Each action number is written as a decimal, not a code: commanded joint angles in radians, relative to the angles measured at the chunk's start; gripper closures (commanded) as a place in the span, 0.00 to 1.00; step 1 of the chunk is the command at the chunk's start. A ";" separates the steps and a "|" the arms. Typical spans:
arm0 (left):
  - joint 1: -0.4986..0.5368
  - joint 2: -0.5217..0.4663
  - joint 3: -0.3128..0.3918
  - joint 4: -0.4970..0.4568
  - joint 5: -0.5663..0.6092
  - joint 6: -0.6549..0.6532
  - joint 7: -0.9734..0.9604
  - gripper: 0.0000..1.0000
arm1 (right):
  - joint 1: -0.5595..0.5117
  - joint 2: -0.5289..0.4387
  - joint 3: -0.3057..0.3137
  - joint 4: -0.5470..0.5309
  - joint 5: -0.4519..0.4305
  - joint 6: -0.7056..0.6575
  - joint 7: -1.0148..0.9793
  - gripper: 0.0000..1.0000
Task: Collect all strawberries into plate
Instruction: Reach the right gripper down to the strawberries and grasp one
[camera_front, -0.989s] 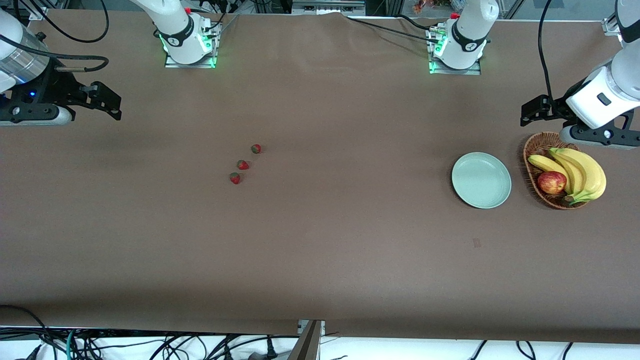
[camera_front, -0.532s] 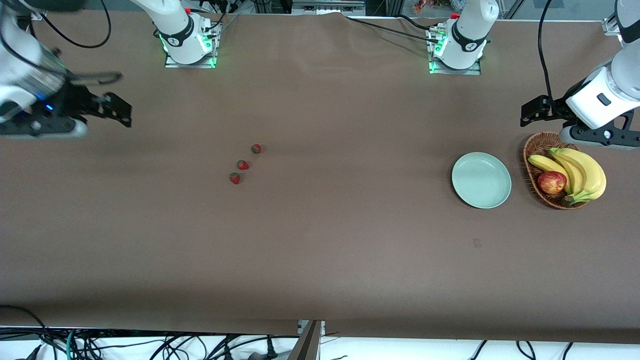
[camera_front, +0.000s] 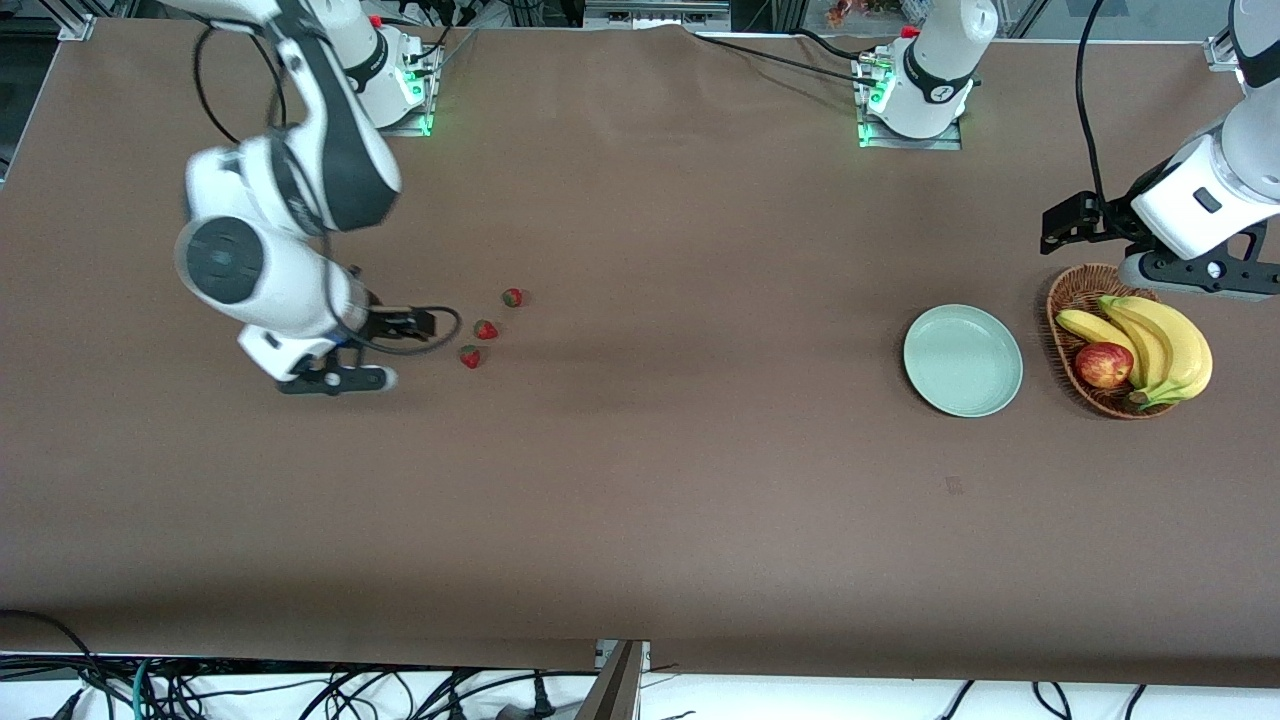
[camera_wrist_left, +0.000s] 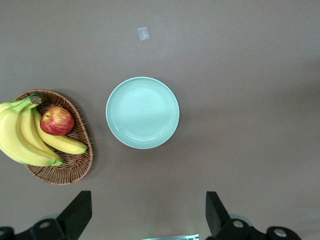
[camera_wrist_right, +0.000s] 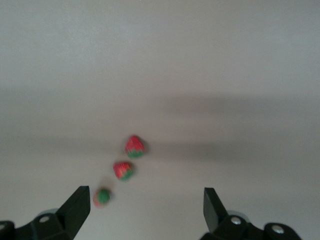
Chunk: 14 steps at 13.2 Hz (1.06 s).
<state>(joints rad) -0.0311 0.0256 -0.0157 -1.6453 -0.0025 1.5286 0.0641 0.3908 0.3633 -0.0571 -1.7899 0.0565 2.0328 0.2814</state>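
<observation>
The right end effector (camera_front: 425, 325), fingers spread and empty, hangs at middle-left of the frame, seemingly just beside the strawberries (camera_front: 486, 329). The left end effector (camera_front: 1060, 222), also released, waits at upper right above the basket (camera_front: 1062, 300), near the plate (camera_front: 962, 360).

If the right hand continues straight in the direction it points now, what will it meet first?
Probably the bare table. The right hand is open and points down, with the three strawberries toward one finger rather than centred, though its height is unclear.

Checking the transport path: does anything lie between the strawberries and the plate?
Nothing visible does. Bare brown table lies between the three small red strawberries and the round mint-green plate; the wicker fruit basket sits past the plate.
</observation>
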 joint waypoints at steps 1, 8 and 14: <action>0.000 0.005 0.000 0.012 -0.010 0.007 0.002 0.00 | 0.014 0.014 0.000 -0.178 0.014 0.237 0.032 0.00; 0.000 0.005 0.000 0.012 -0.010 0.007 0.002 0.00 | 0.016 0.154 0.082 -0.275 0.014 0.521 0.217 0.06; 0.000 0.007 0.000 0.012 -0.010 0.008 0.002 0.00 | 0.013 0.157 0.079 -0.256 0.013 0.521 0.194 0.21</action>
<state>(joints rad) -0.0310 0.0257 -0.0158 -1.6453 -0.0025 1.5328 0.0641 0.4084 0.5375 0.0185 -2.0411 0.0587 2.5447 0.4897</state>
